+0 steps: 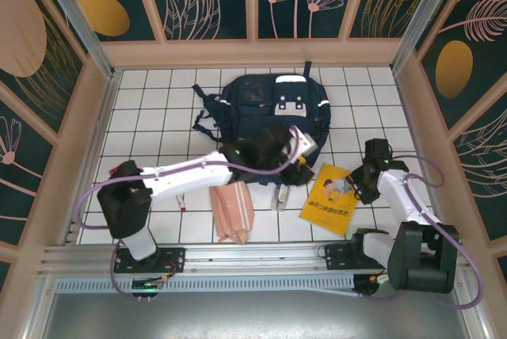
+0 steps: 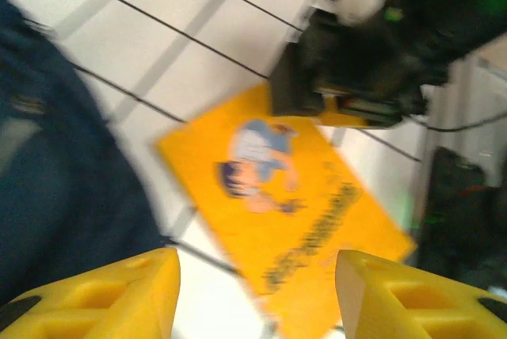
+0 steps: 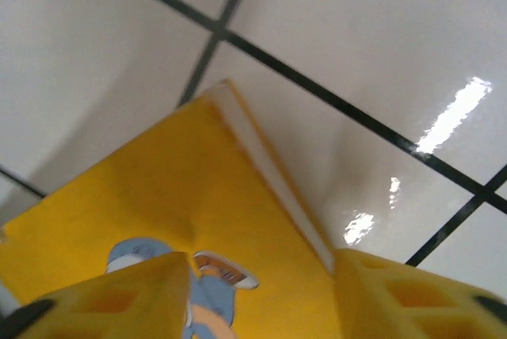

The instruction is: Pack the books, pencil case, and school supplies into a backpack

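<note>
Nearest the arm bases, the pencil case (image 1: 232,211) lies flat on the tiles, centre-left. The marker pen (image 1: 182,201) is to its left, and a small greyish case (image 1: 279,196) is just to its right, too small to read. The book (image 1: 331,196) lies flat at near right, cover up.

The right gripper (image 3: 261,272) is low over the book's right corner. Its fingers stand well apart with cover and tile showing between them, so it has no hold on anything. The left gripper (image 2: 257,272) hovers just left of the book, about half open and empty.

The backpack (image 1: 269,105) lies at far centre, beyond both grippers. I can't tell whether its opening is unzipped.

Risks:
- The book is thin and flat on slick tile, so closing fingers may skate over the cover or shove it away.
- A grip on one corner alone could let the book flop and slip out.
- Both grippers are near each other, so a clash over the book is possible.
</note>
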